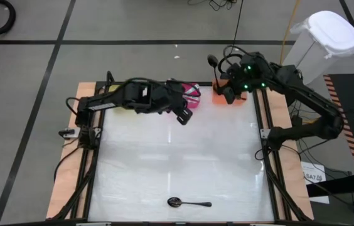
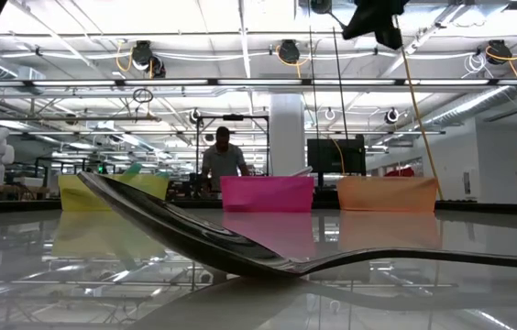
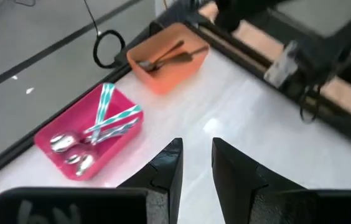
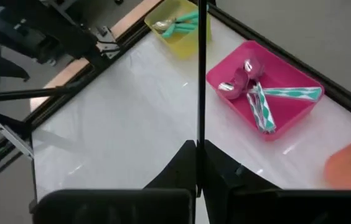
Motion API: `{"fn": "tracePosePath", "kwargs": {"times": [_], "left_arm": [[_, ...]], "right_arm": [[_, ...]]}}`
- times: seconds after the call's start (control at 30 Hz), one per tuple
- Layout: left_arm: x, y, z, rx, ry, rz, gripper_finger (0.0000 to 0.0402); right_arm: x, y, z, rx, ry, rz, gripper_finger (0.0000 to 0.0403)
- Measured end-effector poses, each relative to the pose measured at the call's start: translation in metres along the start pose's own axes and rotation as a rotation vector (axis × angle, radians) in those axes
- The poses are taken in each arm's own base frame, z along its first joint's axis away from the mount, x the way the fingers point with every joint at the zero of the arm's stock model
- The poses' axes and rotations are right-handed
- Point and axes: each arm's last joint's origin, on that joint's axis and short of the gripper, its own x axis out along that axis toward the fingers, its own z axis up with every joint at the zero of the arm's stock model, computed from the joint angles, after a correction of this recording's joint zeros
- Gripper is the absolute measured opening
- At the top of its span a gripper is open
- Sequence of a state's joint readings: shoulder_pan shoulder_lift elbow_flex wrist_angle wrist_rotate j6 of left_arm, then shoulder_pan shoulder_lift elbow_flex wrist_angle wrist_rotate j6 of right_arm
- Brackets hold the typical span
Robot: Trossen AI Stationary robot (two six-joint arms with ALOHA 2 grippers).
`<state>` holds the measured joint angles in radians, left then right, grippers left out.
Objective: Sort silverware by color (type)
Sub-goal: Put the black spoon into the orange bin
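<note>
One dark grey-black spoon [image 1: 188, 203] lies flat on the white table near its near edge; it fills the foreground of the low view [image 2: 240, 252]. My right gripper [image 4: 198, 180] hovers above the orange bin [image 1: 221, 97] at the far edge, shut on another dark spoon [image 4: 198, 74]. My left gripper [image 3: 197, 155] is open and empty, above the table just in front of the pink bin [image 1: 193, 94]. The pink bin [image 3: 88, 134] holds spoons with teal patterned handles. The orange bin [image 3: 166, 56] holds dark spoons, and the yellow bin [image 4: 178, 25] holds teal-green ones. My right gripper pinches the dark spoon's thin handle [image 4: 198, 134] between its two shut fingers. The handle stands up from the fingertips, at an angle to the fingers, and the spoon is lifted clear of table and bins. Its bowl [image 1: 213, 61] shows past the table's far edge in the high view.
Three bins stand in a row along the far edge: yellow [image 2: 112, 192], pink [image 2: 268, 192], orange [image 2: 387, 192]. Dark frame rails [image 1: 265, 125] run down both sides of the table. A person [image 2: 224, 160] stands in the room beyond. A white lidded bin [image 1: 324, 37] stands off the table, far right.
</note>
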<state>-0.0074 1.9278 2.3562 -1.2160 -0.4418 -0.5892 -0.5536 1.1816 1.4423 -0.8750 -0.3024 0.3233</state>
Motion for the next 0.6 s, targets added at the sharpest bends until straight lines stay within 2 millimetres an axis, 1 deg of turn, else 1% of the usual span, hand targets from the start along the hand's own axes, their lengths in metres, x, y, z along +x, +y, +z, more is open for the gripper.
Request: {"fn": "tracePosePath", "kwargs": {"times": [0.2,0.37,0.47,0.6], "left_arm": [[-0.001,0.022,0.006,0.128,0.084,-0.022,0.0086],[0.003,0.036,0.013,0.199,0.107,-0.047,0.0086],[0.002,0.043,0.018,0.240,0.109,-0.084,0.0086],[0.005,0.047,0.019,0.313,0.130,-0.133,0.0086]], "right_arm": [[0.007,-0.014,0.011,-0.010,0.033,0.004,0.0003],[0.011,-0.028,0.012,-0.011,0.085,-0.015,0.0003],[0.013,-0.037,0.011,-0.015,0.127,-0.040,0.0003],[0.017,-0.050,0.009,-0.016,0.188,-0.075,0.0003]]}}
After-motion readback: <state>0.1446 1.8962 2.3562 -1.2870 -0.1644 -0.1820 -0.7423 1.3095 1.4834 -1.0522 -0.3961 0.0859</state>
